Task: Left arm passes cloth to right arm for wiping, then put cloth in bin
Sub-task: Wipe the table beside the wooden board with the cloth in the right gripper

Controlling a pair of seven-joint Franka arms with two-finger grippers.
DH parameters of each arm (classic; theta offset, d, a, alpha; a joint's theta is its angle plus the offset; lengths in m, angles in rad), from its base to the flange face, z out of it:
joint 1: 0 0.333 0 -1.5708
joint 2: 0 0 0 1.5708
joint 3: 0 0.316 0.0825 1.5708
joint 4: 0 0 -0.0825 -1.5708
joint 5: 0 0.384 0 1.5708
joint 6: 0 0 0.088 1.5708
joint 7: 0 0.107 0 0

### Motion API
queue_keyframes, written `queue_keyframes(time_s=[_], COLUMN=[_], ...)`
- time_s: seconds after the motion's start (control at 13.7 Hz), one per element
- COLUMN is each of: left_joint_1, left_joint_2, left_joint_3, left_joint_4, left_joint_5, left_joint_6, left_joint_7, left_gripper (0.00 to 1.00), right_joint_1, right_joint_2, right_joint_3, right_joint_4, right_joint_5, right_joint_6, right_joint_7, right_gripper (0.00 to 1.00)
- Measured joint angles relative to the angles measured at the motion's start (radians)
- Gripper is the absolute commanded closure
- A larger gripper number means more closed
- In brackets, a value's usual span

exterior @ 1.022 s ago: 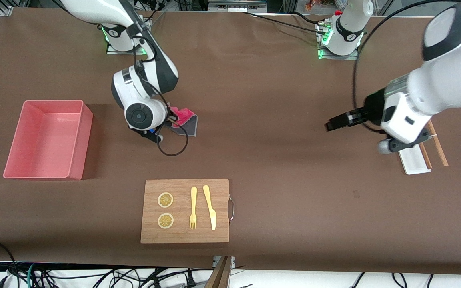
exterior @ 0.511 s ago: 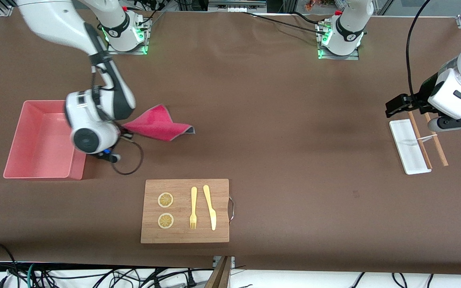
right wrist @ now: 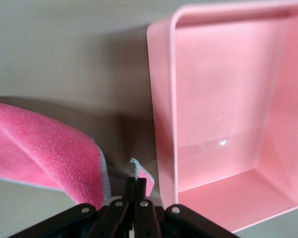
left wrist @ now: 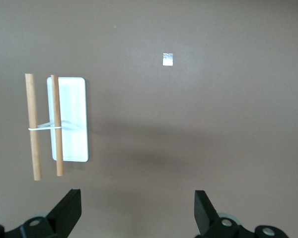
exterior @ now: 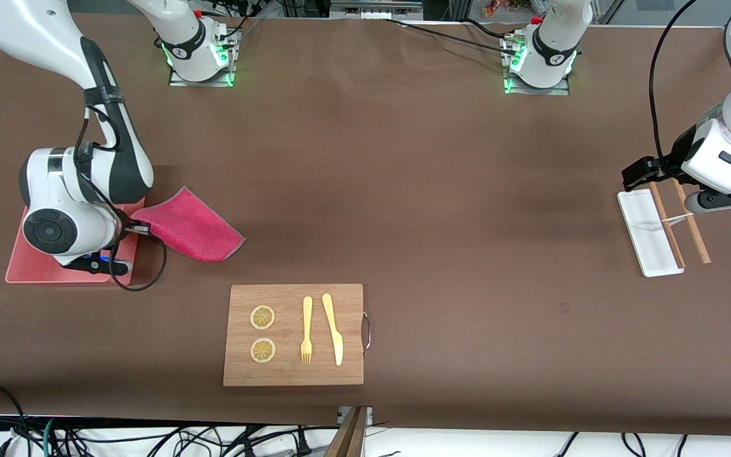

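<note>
— While the brown table (exterior: pixel 441 190) fills almost everything, what else belongs to the room?
— Only a strip of floor with tangled cables (exterior: pixel 150 438) along its near edge, and both arm bases with green lights at the edge farthest from the front camera. No readable writing or brand anywhere; just a small pale square (left wrist: pixel 168 59) on the cover in the left wrist view.
— Next largest?
— Taking the bin (exterior: pixel 29 273) as landmark: the right arm (exterior: pixel 80 190) now hangs over it and hides most of it, whereas a second ago it was over open table, well toward the left arm's end from the bin.
— And the cloth?
— The right gripper (right wrist: pixel 135 191) is clamped shut on one corner of the cloth (exterior: pixel 194 228). Its pink face trails in the air just outside the bin's wall, on the side toward the left arm's end. Earlier it was bunched, showing grey.
— The board?
— The wooden board (exterior: pixel 294 334) lies nearer the front camera than the bin, unmoved, with two lemon slices (exterior: pixel 263 317), a fork (exterior: pixel 306 330) and a knife (exterior: pixel 334 329).
— The left arm?
— The left gripper (left wrist: pixel 136 210) waits with fingers spread wide and empty over the white tray (exterior: pixel 648 235) and chopsticks (exterior: pixel 689 222), far from the bin; it has drawn back there.
</note>
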Motion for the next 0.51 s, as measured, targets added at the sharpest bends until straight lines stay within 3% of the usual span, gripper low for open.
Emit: queue_keyframes(time_s=[0.29,0.51], left_joint_1=[0.029,0.028], left_joint_2=[0.000,0.000], left_joint_3=[0.000,-0.007], left_joint_4=[-0.001,-0.001], left_joint_5=[-0.044,-0.044], left_joint_6=[0.000,0.005], left_joint_7=[0.001,0.001], left_gripper=[0.00,0.00], right_joint_1=[0.105,0.213], right_joint_2=[0.011,0.061], right_joint_3=[0.012,0.019], right_joint_4=[0.022,0.021], right_joint_5=[0.000,0.061], right_joint_6=[-0.017,-0.006], right_joint_7=[0.173,0.397], right_gripper=[1.00,1.00])
